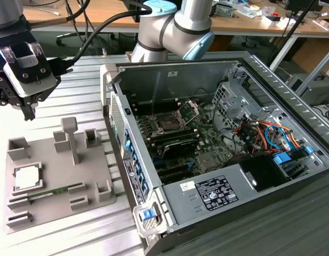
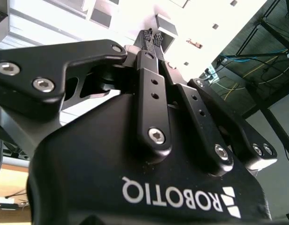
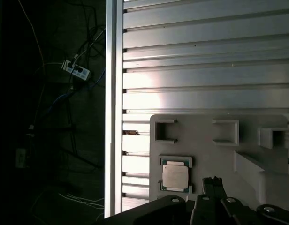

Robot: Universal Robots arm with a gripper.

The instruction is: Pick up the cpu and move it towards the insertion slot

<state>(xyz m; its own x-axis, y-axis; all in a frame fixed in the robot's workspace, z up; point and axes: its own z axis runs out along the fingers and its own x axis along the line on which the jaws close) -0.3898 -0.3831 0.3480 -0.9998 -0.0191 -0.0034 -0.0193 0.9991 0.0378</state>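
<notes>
The cpu (image 1: 26, 177) lies flat in a square walled pocket of the grey tray (image 1: 47, 156), on the tray's side away from the computer case (image 1: 271, 176). A green memory stick (image 1: 52, 191) rests in a groove just beside that pocket. The insertion slot (image 1: 167, 124) sits inside the case with its silver frame (image 1: 188, 111) hinged up, and the case wall stands between it and the tray. The gripper (image 1: 30, 113) hangs raised over the tray's cpu side, touching nothing. In the second wrist view its fingertips (image 2: 147, 33) meet, clenched and empty. In the first wrist view its dark body covers part of the tray beside the cpu.
</notes>
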